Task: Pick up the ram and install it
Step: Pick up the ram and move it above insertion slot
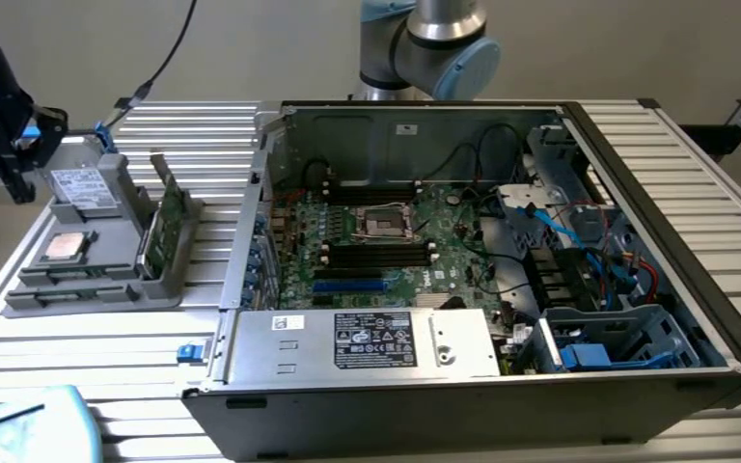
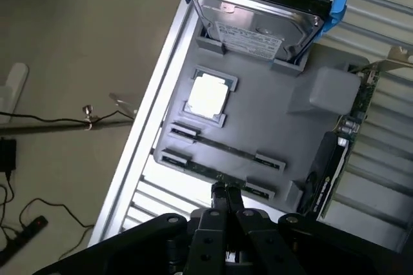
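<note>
Worktop: ribbed aluminium worktop point(image 1: 88, 357) carrying an open PC case point(image 1: 474, 395) and, toward the exterior view's left, a grey tray point(image 2: 271, 126).
Tray: a processor point(image 2: 208, 96) lies flat mid-tray, with a hard drive point(image 2: 261, 20) in a blue carrier beyond it. A broad green card point(image 1: 165, 227) stands on edge on the side nearest the case.
Room: pale floor point(image 2: 64, 42) with loose cables point(image 2: 39, 117).
Ram: thin dark-green stick point(image 2: 201, 170), seen edge-on, seated between two grey clips at the tray's end opposite the hard drive.
Hand: black hand point(image 2: 226, 192) with fingers pressed together, pointing down over the ram. They do not touch it.
Arm: base point(image 1: 428, 43) behind the case.
</note>
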### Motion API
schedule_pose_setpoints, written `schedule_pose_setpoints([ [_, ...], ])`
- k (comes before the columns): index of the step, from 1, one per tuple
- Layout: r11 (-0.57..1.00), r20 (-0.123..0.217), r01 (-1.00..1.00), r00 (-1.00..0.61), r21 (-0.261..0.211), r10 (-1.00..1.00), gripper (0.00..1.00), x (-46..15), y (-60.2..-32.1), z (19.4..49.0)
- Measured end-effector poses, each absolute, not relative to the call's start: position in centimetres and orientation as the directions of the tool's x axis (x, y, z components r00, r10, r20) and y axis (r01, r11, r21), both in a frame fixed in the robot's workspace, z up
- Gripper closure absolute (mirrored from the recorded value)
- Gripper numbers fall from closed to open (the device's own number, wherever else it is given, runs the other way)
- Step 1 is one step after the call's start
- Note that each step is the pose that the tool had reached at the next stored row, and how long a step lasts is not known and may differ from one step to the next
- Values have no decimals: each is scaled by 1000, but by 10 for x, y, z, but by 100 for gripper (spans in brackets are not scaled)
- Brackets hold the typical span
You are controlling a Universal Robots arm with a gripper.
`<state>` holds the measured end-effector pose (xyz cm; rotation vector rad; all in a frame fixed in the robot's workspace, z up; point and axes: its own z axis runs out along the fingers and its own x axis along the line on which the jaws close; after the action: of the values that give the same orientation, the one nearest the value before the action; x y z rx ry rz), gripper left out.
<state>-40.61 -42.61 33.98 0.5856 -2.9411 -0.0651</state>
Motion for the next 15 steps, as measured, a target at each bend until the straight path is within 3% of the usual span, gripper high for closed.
schedule_pose_setpoints([
  [15, 787, 130, -613, -776, 70, -617, 89, -406, -426, 334],
])
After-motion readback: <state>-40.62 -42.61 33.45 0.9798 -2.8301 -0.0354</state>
